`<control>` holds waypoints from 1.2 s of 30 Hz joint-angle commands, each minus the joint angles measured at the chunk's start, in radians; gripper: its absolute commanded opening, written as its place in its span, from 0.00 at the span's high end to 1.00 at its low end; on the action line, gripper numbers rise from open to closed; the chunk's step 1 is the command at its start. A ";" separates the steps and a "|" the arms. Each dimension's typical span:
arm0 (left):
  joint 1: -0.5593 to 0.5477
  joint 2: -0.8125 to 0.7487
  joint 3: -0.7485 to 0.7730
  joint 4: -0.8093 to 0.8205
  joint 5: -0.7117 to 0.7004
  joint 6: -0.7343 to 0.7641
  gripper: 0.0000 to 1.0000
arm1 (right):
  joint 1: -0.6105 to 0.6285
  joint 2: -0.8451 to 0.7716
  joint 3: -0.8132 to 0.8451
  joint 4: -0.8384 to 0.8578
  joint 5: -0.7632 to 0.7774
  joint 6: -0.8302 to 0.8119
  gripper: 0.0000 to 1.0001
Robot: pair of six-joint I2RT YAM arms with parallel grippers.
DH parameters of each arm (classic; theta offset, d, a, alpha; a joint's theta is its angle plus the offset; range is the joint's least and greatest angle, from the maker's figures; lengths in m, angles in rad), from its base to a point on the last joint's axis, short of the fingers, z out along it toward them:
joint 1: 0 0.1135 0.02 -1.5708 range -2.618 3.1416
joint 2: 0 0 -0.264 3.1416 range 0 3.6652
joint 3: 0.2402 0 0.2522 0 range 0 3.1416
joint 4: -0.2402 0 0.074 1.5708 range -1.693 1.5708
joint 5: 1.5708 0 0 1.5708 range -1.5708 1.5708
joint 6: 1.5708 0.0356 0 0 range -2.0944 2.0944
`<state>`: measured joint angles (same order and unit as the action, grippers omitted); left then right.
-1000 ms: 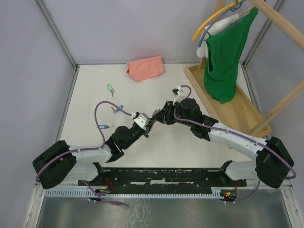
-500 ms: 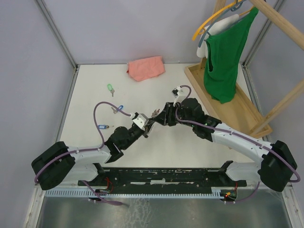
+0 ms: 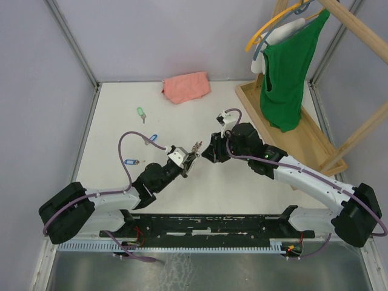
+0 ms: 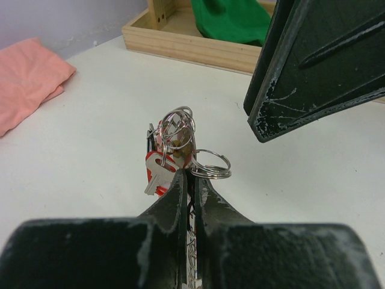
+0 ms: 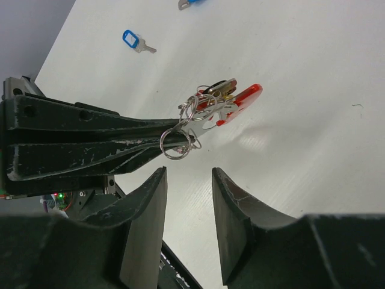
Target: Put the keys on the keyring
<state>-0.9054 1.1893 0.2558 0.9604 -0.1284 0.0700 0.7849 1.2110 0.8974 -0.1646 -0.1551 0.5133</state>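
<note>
A wooden tray (image 3: 312, 145) at the right edge of the tabletop (image 3: 115, 130) holds the foot of a rack (image 3: 357, 136). A green garment (image 3: 285, 73) hangs above it. Mid-tabletop, the left end effector (image 4: 191, 174) is clenched on the keyring (image 4: 177, 135), which carries what looks like a red-headed key. A green key (image 3: 140, 113), a blue key (image 3: 152, 138) and a second blue key (image 3: 128, 161) lie loose to the left. Since a second ago, the right end effector (image 5: 189, 174) has backed off the ring, released and empty.
</note>
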 commanded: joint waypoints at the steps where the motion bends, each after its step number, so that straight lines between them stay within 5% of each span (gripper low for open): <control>1: 0.001 -0.034 0.014 0.080 0.012 -0.002 0.97 | -0.008 0.005 0.028 0.059 -0.001 0.003 0.57; 6: 0.001 -0.013 0.017 0.103 0.024 -0.016 0.97 | -0.015 0.008 0.002 0.132 -0.043 0.064 0.58; 13: 0.010 -0.023 0.018 0.075 0.054 -0.064 0.97 | -0.035 -0.011 -0.023 0.092 -0.073 -0.091 0.57; 27: 0.318 -0.110 0.156 -0.293 0.694 -0.148 0.97 | -0.028 -0.105 -0.124 0.098 -0.449 -0.966 0.52; 36: 0.321 -0.111 0.208 -0.406 0.790 -0.090 0.97 | 0.014 -0.013 -0.020 -0.090 -0.480 -1.378 0.52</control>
<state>-0.5903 1.0935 0.4137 0.5735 0.5667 -0.0570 0.7853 1.1797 0.8032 -0.1886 -0.5869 -0.6292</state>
